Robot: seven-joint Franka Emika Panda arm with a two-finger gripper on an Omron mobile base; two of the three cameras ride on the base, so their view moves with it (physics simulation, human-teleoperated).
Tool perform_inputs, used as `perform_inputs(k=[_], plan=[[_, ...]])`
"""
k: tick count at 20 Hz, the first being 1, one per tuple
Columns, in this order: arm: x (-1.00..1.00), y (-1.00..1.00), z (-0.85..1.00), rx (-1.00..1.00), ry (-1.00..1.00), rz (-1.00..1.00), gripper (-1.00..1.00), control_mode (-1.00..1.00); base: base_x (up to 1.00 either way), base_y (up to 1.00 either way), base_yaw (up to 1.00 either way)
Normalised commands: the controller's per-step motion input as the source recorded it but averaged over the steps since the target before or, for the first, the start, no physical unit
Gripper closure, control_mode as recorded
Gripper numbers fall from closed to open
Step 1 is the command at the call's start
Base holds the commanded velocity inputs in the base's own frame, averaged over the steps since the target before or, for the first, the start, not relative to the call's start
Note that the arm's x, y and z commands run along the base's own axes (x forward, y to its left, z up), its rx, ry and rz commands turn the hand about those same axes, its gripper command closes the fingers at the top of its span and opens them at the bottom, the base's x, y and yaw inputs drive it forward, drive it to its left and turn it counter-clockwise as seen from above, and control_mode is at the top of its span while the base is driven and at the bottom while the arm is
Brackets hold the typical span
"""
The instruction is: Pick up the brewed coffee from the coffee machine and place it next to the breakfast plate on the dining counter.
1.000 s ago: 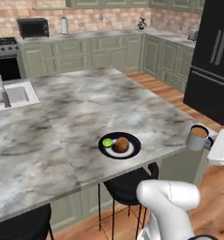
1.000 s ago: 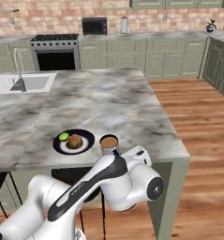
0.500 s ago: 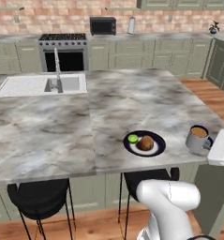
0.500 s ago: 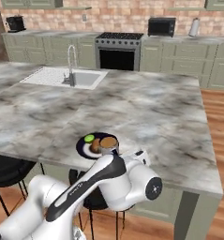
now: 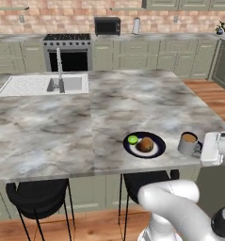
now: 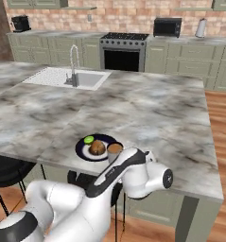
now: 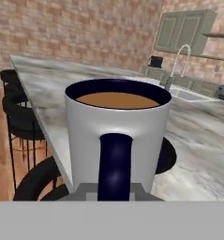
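Coffee (image 5: pixel 188 143) was held upright by its handle in the closed claw (image 5: pixel 204 148), presumably so nothing spilled. The mug was carried near the counter (image 5: pixel 85 117) edge, just beside the plate (image 5: pixel 144 145) at its 3 o'clock, apparently for setting down.

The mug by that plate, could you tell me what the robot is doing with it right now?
The arm's gripper is shut on the mug's handle, holding the mug of brown coffee upright at the near edge of the island counter. The mug sits just to the right of the plate with a bun and a lime piece. Whether its base touches the counter yet cannot be told.
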Motion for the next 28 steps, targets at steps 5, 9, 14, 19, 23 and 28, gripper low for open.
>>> perform_inputs(k=[5,9,14,19,23,28], plan=[[0.69,-0.53,-0.29,0.04,0.00,0.18,1.00,-1.00,0.00,0.00,0.00],[0.67,-0.39,-0.47,0.02,0.00,0.19,1.00,-1.00,0.00,0.00,0.00],[0.46,-0.13,-0.52,0.00,0.02,0.12,1.00,-1.00,0.00,0.00,0.00],[0.42,0.00,-0.38,0.00,0.08,0.02,1.00,-1.00,0.00,0.00,0.00],[0.34,0.23,-0.21,0.00,0.10,0.00,1.00,-1.00,0.00,0.00,0.00],[0.11,0.14,-0.22,0.00,0.02,0.00,1.00,-1.00,0.00,0.00,0.00]])
